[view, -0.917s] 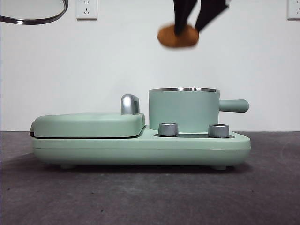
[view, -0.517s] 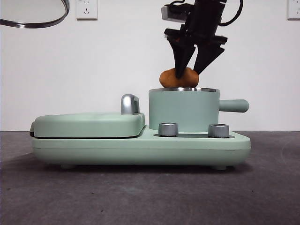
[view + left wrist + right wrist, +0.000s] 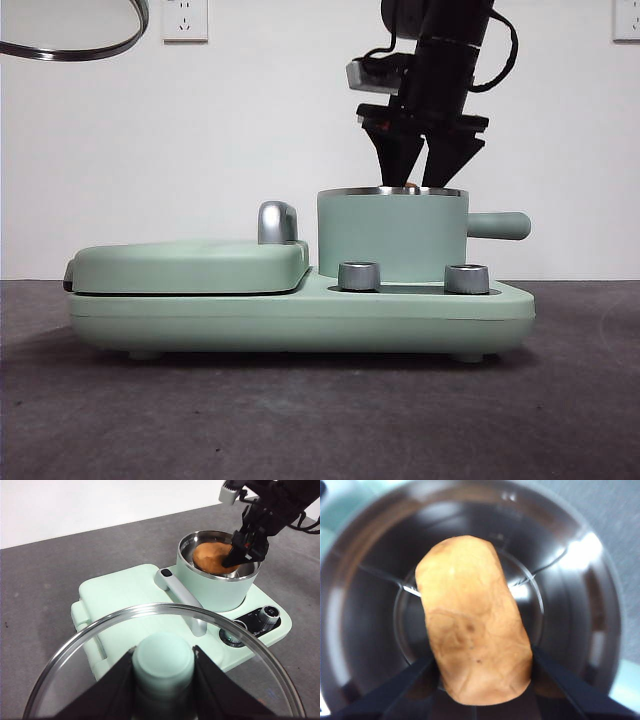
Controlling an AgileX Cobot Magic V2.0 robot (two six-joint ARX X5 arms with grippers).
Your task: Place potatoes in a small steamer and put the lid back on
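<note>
Hanging high at the left, the left gripper clamps the glass lid by its knob. Rightward, the right gripper holds the potato inside the mint-green steamer, jaws dipping past its rim.

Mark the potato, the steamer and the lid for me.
potato [image 3: 472,625]: right wrist view, middle of its skin.
steamer [image 3: 390,235]: front view, green side wall.
lid [image 3: 162,657]: left wrist view, its green knob.

White wall, two sockets, dark grey tabletop
</note>
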